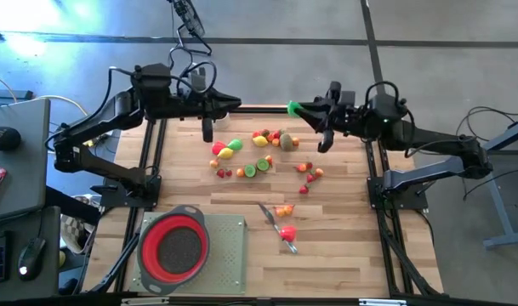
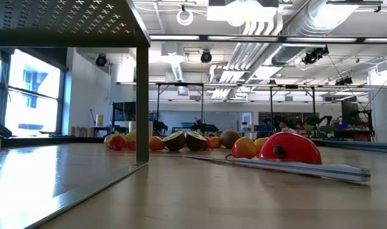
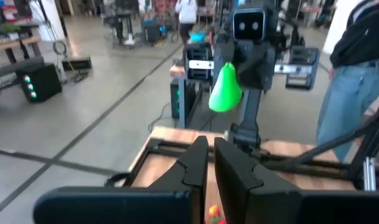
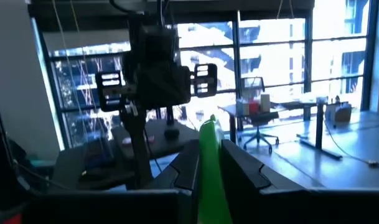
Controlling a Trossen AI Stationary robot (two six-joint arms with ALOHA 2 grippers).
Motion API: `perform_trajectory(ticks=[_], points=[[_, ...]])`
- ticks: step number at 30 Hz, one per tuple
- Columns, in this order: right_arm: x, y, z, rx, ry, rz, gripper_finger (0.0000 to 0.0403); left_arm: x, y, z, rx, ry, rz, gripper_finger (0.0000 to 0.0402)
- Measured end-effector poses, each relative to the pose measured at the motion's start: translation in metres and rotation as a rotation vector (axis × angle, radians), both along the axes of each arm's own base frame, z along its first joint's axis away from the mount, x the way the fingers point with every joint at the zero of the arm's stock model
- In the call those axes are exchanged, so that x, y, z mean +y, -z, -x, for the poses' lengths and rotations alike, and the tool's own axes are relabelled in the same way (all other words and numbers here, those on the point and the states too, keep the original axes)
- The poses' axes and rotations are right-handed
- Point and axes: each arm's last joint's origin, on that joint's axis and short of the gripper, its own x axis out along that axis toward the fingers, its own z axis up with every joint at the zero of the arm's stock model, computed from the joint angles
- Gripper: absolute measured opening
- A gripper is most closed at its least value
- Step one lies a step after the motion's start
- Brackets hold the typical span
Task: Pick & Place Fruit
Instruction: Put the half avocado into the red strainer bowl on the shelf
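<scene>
A heap of small toy fruit (image 1: 260, 151) (image 2: 180, 140) lies on the far middle of the wooden table (image 1: 344, 255). A few more pieces (image 1: 307, 174) lie to its right. My right gripper (image 1: 299, 109) (image 4: 209, 148) is raised over the table's far edge, pointing level toward the left, shut on a green pear (image 1: 292, 107) (image 3: 225, 90). My left gripper (image 1: 236, 104) (image 3: 209, 146) faces it from the left, also raised and level, shut with nothing in it. A short gap separates the two. Neither gripper shows in the low view. My right gripper pinches the green pear (image 4: 209, 163) between its two fingers. The fingers come level from the table's right side. One end of the pear sticks out past the fingertips toward the left arm. The pear is lifted well clear of the table.
A red strainer (image 1: 173, 246) sits on a grey-green metal stand at the near left. A slim knife (image 1: 267, 212) (image 2: 295, 166) lies beside a red fruit piece (image 1: 286, 231) (image 2: 291, 147) at the near middle. A person (image 3: 357, 74) stands beyond the table's right side.
</scene>
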Motion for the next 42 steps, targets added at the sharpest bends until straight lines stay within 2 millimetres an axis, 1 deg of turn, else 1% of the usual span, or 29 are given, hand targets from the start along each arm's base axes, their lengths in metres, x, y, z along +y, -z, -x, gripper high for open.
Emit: perform_trajectory(ticks=[5,9,14,17,22,26,29,33,42], points=[[0.0,-0.005,0.001,-0.055,0.003,0.023,0.0039,0.001,0.002,-0.002,0.009,-0.005,0.003,0.0024],[0.0,-0.006,0.001,-0.06,0.003,0.026,0.0039,0.001,0.001,-0.002,0.0,-0.005,0.001,0.0024],[0.003,-0.006,0.001,-0.056,-0.009,0.023,0.0039,0.005,0.007,-0.017,0.019,-0.006,0.005,0.003],[0.003,-0.005,0.001,-0.056,-0.009,0.022,0.0039,0.007,0.012,-0.028,0.028,0.005,0.012,0.0058],[0.003,-0.005,0.001,-0.056,-0.009,0.022,0.0039,0.011,0.02,-0.043,0.044,0.013,0.042,0.014],[0.003,-0.006,0.001,-0.057,-0.014,0.023,0.0039,0.011,0.017,-0.044,0.01,0.015,0.033,0.0207],[0.004,-0.007,0.001,-0.071,-0.035,0.031,0.0039,0.012,0.015,-0.047,-0.024,0.018,0.025,0.0242],[0.005,-0.01,0.002,-0.11,-0.072,0.022,0.0039,0.013,0.016,-0.053,-0.043,0.019,0.042,0.0263],[0.007,-0.014,0.006,-0.15,-0.093,-0.014,0.0039,0.012,0.017,-0.055,-0.047,0.091,0.103,0.0264]])
